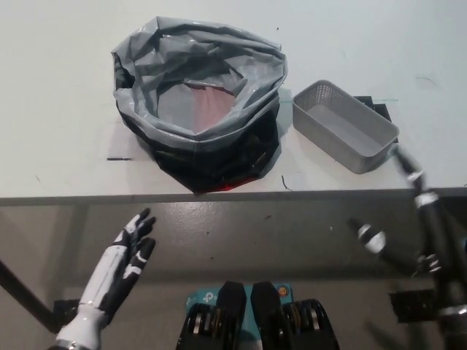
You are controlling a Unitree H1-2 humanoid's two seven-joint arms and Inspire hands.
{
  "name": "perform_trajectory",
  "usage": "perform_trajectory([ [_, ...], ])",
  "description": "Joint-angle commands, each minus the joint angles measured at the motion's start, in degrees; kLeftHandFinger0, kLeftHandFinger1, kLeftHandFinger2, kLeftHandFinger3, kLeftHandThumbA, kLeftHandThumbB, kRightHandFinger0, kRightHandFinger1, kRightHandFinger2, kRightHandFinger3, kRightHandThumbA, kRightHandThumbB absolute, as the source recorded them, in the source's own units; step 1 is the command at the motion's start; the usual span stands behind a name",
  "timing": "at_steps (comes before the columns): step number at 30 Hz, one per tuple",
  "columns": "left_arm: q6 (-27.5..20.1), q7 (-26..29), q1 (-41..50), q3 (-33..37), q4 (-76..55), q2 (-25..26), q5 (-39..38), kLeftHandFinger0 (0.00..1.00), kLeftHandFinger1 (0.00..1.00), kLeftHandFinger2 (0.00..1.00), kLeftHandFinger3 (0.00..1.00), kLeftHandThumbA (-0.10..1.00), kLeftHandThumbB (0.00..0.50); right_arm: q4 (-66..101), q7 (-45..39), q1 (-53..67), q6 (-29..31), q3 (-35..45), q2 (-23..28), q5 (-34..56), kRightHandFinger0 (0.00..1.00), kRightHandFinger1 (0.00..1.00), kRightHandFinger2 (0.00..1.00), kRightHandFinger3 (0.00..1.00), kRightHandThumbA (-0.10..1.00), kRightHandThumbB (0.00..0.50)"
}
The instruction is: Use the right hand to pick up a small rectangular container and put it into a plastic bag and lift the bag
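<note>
Left hand point(120, 262), white, rests lower left with its fingers spread, holding nothing. Right hand point(408, 211), lower right, spread wide and empty, reaches just below the grey mesh container point(344, 125); container's long axis runs upper-left to lower-right, beside the open plastic bag point(197, 102).

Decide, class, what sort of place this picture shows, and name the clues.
Probably a robotics lab or test bench, not a home: a plain white table with small tape marks, a staged plastic bag and small grey mesh container, and grey floor below.
</note>
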State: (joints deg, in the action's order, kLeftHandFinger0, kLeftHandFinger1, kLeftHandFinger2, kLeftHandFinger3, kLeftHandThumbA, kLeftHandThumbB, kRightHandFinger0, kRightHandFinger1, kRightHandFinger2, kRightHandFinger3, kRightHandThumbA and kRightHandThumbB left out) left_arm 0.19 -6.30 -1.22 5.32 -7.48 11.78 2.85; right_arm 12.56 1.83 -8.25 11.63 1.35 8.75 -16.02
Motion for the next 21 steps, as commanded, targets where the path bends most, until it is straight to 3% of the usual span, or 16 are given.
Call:
perform_trajectory([
  [1, -1.9, -1.5, -1.2, 1.4, -1.0, 0.0, 1.3, 1.0, 1.0, 1.0, 1.0, 0.92, 0.241, 7.5, -1.5, -6.5, -10.2, 2.8, 3.1, -4.5, 1.0, 1.0, 1.0, 1.0, 0.75, 0.224],
  [2, -2.1, -1.5, -1.2, 1.6, -0.9, -0.1, 1.3, 1.0, 1.0, 1.0, 1.0, 0.91, 0.244, 9.0, -4.8, -9.4, -17.3, 2.9, 4.7, -5.3, 1.0, 1.0, 1.0, 1.0, 0.85, 0.263],
  [4, -2.6, -1.4, -1.2, 1.8, -0.6, -0.2, 1.1, 1.0, 1.0, 1.0, 1.0, 0.91, 0.246, 9.7, -7.3, -11.9, -22.3, 2.5, 6.7, -7.4, 1.0, 1.0, 1.0, 1.0, 0.96, 0.275],
  [5, -2.5, -1.5, -1.2, 1.9, -0.7, -0.1, 1.2, 1.0, 1.0, 1.0, 1.0, 0.91, 0.246, 9.1, -10.7, -16.9, -28.0, 1.9, 9.6, -8.2, 1.0, 1.0, 1.0, 1.0, 1.0, 0.295],
  [9, -2.1, -1.5, -1.3, 2.1, -0.8, -0.2, 1.3, 1.0, 1.0, 1.0, 1.0, 0.9, 0.253, 5.5, -16.8, -25.6, -35.0, -1.1, 14.8, -10.4, 1.0, 1.0, 1.0, 1.0, 1.0, 0.295],
  [10, -2.1, -1.4, -1.2, 2.1, -0.8, -0.2, 1.4, 1.0, 1.0, 1.0, 1.0, 0.9, 0.254, 4.9, -17.6, -26.8, -35.9, -1.7, 15.5, -10.4, 1.0, 1.0, 1.0, 1.0, 1.0, 0.296],
  [11, -2.4, -1.4, -1.3, 2.1, -0.6, -0.1, 1.4, 1.0, 1.0, 1.0, 1.0, 0.91, 0.255, 1.6, -22.8, -31.6, -37.8, -2.7, 17.0, -11.3, 1.0, 1.0, 1.0, 1.0, 1.0, 0.346],
  [15, -2.5, -1.4, -0.5, 1.9, -0.8, 0.2, 1.2, 1.0, 1.0, 1.0, 1.0, 0.9, 0.257, -9.1, -33.7, -42.3, -38.6, -7.9, 19.3, -16.4, 1.0, 1.0, 1.0, 1.0, 1.0, 0.375],
  [21, -2.6, -1.3, 0.1, 1.6, -0.6, 0.7, 1.2, 1.0, 1.0, 1.0, 1.0, 0.9, 0.259, -28.3, -41.5, -56.0, -38.6, -16.3, 17.3, -19.0, 1.0, 1.0, 1.0, 1.0, 1.0, 0.443],
])
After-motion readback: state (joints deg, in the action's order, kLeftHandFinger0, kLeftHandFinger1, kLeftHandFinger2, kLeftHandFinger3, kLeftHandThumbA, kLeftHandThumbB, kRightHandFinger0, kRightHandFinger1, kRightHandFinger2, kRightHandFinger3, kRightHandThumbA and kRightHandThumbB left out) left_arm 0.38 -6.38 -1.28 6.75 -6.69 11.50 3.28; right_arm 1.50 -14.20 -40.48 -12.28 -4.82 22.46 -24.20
